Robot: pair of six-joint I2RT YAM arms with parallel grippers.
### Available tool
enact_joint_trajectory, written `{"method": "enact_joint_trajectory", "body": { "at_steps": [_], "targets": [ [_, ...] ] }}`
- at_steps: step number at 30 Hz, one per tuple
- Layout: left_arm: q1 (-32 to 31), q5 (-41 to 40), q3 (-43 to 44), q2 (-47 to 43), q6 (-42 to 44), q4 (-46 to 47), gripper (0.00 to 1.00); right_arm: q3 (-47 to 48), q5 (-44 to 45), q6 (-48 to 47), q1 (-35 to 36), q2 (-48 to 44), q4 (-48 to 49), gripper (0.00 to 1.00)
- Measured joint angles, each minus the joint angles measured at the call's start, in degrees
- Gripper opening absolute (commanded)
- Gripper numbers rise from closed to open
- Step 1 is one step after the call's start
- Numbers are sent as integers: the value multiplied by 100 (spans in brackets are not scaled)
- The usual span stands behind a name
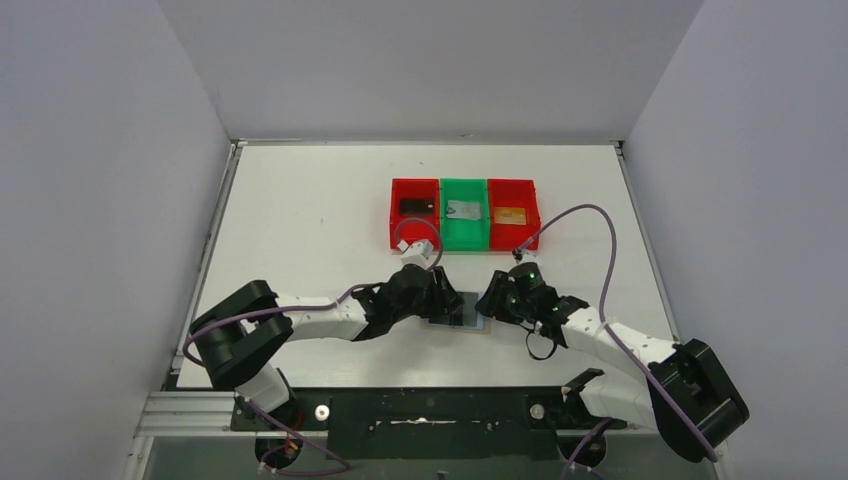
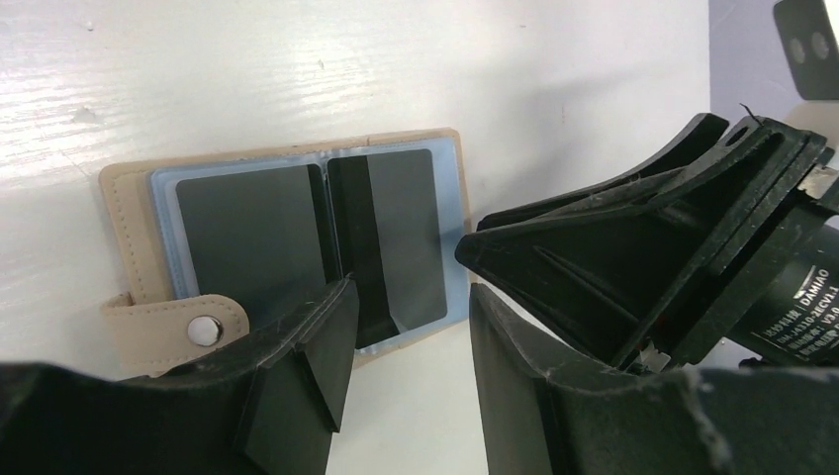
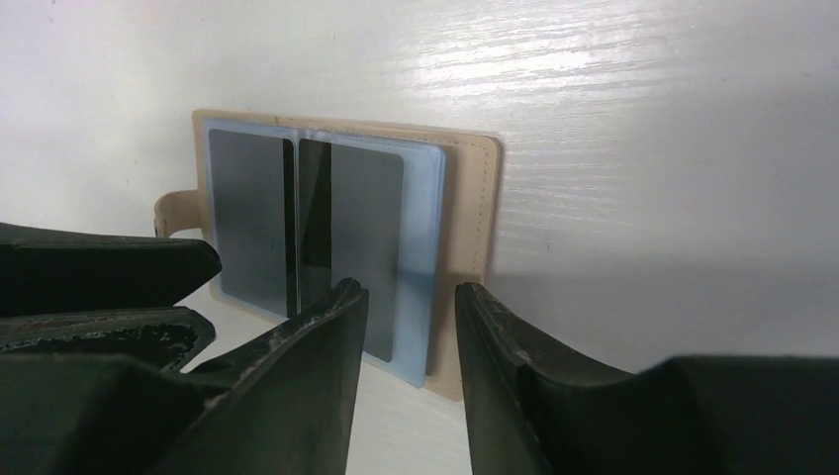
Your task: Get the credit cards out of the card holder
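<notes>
The card holder (image 1: 458, 312) lies open and flat on the white table between my two grippers. In the left wrist view its tan cover (image 2: 124, 223) frames pale blue sleeves. These hold a dark credit card (image 2: 247, 233) and a second one with a black stripe (image 2: 391, 233). The closure tab (image 2: 163, 332) sticks out at the near left. My left gripper (image 2: 411, 327) is open over the holder's near edge, with part of the holder and its striped card between its fingers. My right gripper (image 3: 408, 307) is open too, at the holder's (image 3: 470, 208) near corner, by the striped card (image 3: 361, 237).
Three bins stand in a row at the back: a red one (image 1: 397, 225) with a black card (image 1: 416, 205), a green one (image 1: 463, 238) with a silver-grey card (image 1: 462, 210), and a red one (image 1: 530, 205) with a gold-orange card (image 1: 510, 215). The right gripper's body (image 2: 643, 257) sits close beside the left fingers.
</notes>
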Motion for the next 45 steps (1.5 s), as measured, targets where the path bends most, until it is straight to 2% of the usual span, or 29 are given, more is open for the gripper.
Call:
{"method": "enact_joint_trajectory", "body": {
  "at_steps": [2, 9, 15, 28, 41, 45],
  "targets": [
    [0, 15, 2, 59, 0, -9, 45, 15, -28, -70, 22, 72, 39, 32],
    [0, 79, 90, 354, 2, -118, 45, 87, 31, -234, 26, 391, -11, 34],
    [0, 96, 468, 629, 4, -417, 45, 264, 199, -308, 39, 699, 35, 20],
    [11, -168, 809, 824, -33, -997, 47, 267, 483, -195, 61, 914, 162, 7],
    [81, 35, 949, 1078, -280, -837, 47, 236, 533, -28, 61, 933, 345, 6],
    [85, 28, 890, 1078, -363, -728, 47, 236, 525, -48, 61, 929, 352, 12]
  ]
}}
